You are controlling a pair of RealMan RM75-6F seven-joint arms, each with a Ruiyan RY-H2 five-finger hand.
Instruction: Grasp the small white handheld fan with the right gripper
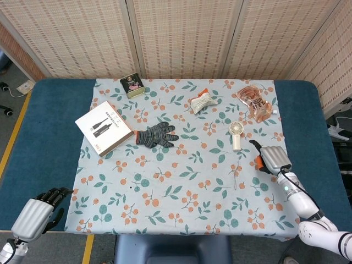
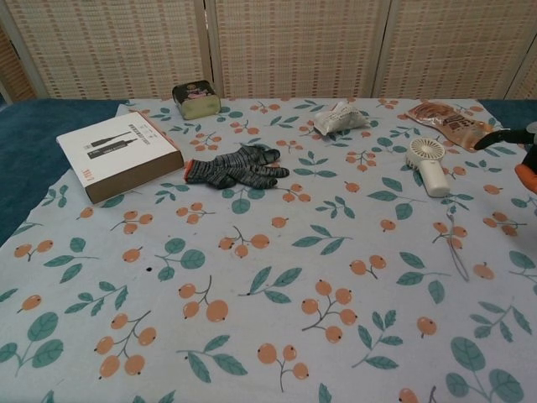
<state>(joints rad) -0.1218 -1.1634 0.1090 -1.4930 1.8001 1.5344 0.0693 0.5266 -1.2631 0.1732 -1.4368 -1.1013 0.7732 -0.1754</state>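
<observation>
We see the small white handheld fan [image 1: 236, 135] lying on the cloth's far right, handle toward us, just left and slightly beyond our right hand [image 1: 271, 158], fingers apart and empty, while our left hand [image 1: 38, 212], curled, hangs well apart at near left.

Bare cloth between hand [image 1: 271, 158] and fan [image 1: 236, 135]

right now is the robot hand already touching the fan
No, the right robot hand sits beside the fan with bare tablecloth between them.
</observation>
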